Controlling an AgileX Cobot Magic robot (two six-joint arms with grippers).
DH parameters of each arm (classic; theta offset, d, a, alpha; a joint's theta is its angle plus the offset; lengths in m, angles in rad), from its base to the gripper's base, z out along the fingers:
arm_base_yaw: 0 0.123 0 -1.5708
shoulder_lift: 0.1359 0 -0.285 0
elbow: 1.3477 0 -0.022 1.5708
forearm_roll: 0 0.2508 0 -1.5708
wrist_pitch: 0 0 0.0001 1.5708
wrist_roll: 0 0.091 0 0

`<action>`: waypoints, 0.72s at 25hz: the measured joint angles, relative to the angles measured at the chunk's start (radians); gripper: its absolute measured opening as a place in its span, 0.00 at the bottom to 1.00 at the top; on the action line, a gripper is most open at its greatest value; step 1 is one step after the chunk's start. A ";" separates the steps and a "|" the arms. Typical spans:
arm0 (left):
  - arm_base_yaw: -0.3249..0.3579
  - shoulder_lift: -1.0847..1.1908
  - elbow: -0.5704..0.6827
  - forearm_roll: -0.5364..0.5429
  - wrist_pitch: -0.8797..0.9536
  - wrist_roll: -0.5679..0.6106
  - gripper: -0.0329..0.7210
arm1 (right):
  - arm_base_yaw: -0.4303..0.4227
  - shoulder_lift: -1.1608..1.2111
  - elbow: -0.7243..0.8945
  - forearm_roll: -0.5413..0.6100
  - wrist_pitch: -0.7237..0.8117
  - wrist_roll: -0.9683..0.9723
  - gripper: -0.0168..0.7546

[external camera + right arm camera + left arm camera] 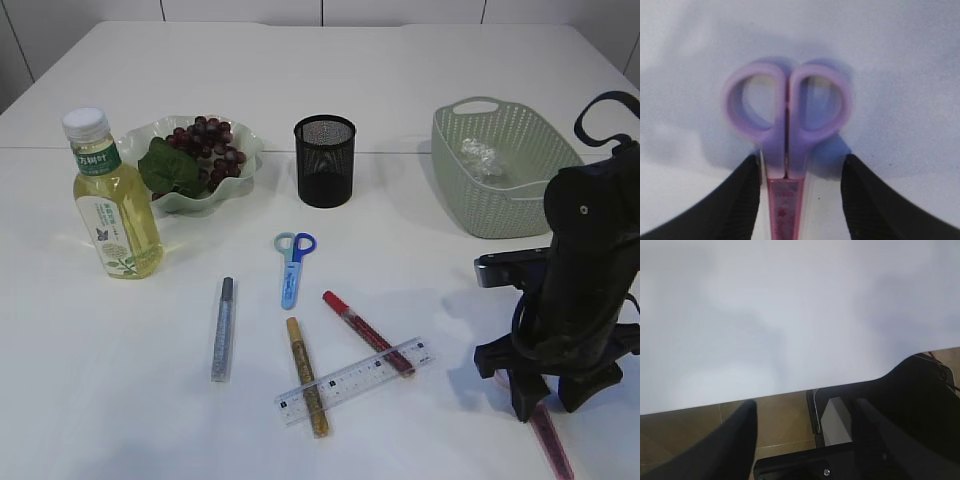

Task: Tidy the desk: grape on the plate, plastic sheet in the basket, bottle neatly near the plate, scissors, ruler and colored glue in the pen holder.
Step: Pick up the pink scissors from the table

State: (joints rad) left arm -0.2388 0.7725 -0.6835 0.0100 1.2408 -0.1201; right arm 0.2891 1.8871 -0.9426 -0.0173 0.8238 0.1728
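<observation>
The right gripper (800, 200), jaws open, straddles the purple scissors (786, 120) lying flat on the table; closing on them looks next, then a long carry to the distant pen holder (324, 160).

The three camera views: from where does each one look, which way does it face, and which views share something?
Exterior view: from the front, slanting down at the table; the right arm shows.
Left wrist view: above the table's edge, looking down past dark fingers at bare tabletop and floor.
Right wrist view: low over purple scissors, lying between its fingers.
Shared: the scissors' pink sheath shows below the right arm in the exterior view too.
</observation>
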 joint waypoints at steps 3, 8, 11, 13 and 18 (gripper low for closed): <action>0.000 0.000 0.000 0.007 0.000 0.000 0.62 | 0.000 0.000 0.000 0.002 0.002 0.000 0.57; 0.000 0.000 0.000 0.010 0.000 0.000 0.62 | 0.000 0.000 0.000 0.017 0.002 0.000 0.57; 0.000 0.000 0.000 0.010 0.000 0.000 0.62 | 0.000 0.000 0.000 0.035 0.002 0.000 0.55; 0.000 0.000 0.000 0.010 0.000 0.000 0.62 | 0.000 0.000 0.000 0.045 0.002 0.000 0.50; 0.000 0.000 0.000 0.010 0.000 0.000 0.62 | 0.001 0.001 0.000 0.056 0.002 0.002 0.38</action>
State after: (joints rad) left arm -0.2388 0.7725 -0.6835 0.0205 1.2408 -0.1201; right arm 0.2900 1.8881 -0.9426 0.0384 0.8256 0.1747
